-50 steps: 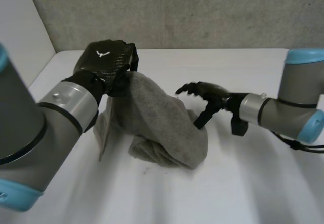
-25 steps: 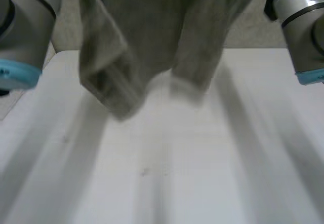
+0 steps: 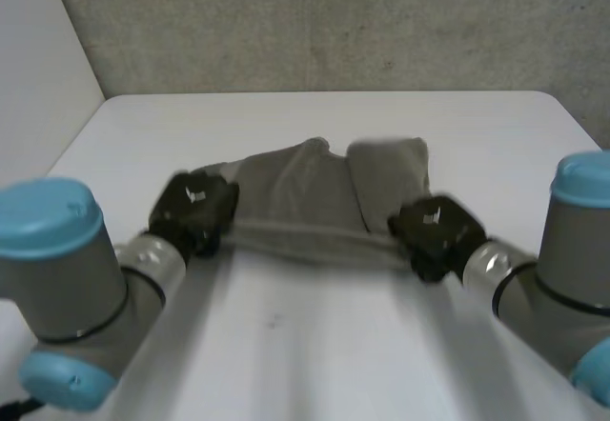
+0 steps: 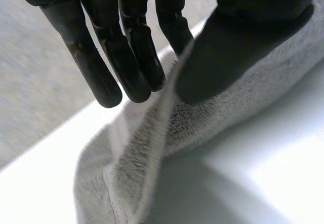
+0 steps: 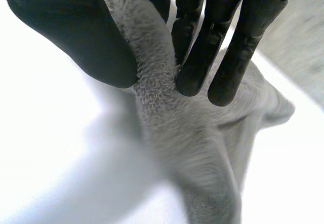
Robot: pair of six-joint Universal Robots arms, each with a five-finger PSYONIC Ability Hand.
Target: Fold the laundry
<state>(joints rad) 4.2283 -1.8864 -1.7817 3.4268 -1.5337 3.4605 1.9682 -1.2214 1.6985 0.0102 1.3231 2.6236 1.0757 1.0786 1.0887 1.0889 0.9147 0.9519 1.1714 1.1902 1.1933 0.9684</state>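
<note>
- The left arm comes in over the near part of the white desk, its light-blue cap close to the camera.
- The left robot hand is clamped on the left end of the near edge of the grey towel. In its wrist view the straight fingers and the thumb pinch the hem between them.
- From this hand's fingertips the towel runs down in thick folds onto the desk.
- Between the two hands the towel's near edge stretches in a nearly straight line. Beyond the hands, the rest of the cloth lies spread out, mostly smooth, with a fold at the right.
- The right robot hand is clamped on the right end of that same edge. In its wrist view a ridge of cloth is squeezed between its thumb and its fingers.
- Past this hand's fingertips the towel spreads out onto the desk.
- The right arm enters from the near right.
</note>
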